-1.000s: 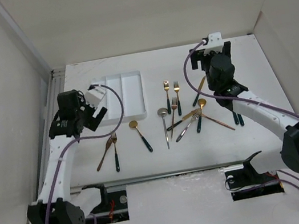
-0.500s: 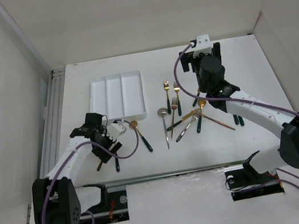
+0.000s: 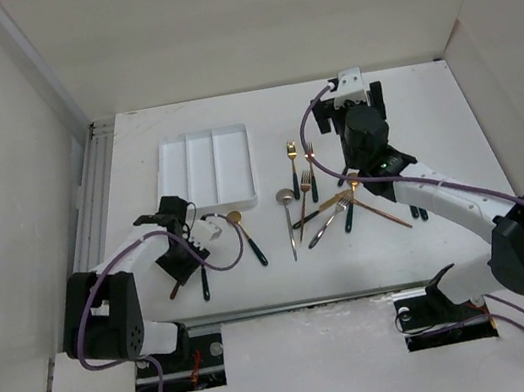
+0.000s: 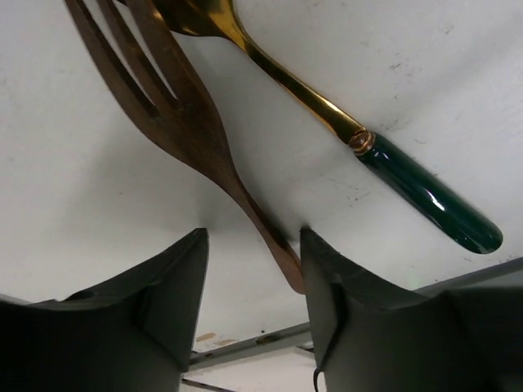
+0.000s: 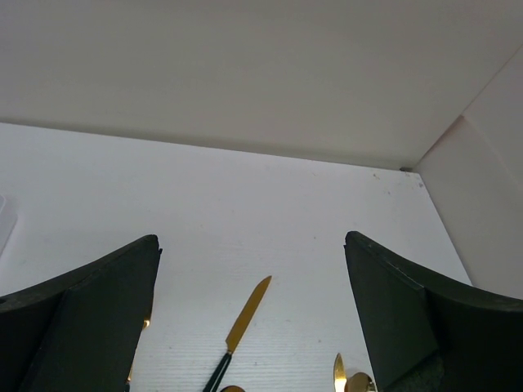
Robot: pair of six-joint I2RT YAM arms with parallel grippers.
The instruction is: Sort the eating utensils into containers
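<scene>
So the left jaws are down at the tabletop [image 3: 450, 112], open a bit, straddling the handle end of a copper fork [image 4: 192, 122]. They're not clamped on it, though the handle sits against one finger. A green-handled gold utensil [image 4: 425, 200] lies just beside. The right jaws gape wide, holding nothing, above a gold knife [image 5: 251, 310]. Most utensils [image 3: 344, 200] lie mid-tabletop, with the white tray [image 3: 203, 161] off to their left.

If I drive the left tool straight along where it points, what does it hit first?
Likely the copper fork, whose handle runs between the fingers of the open left tool, with the table right beneath. Depth is unclear in the wrist view.
</scene>
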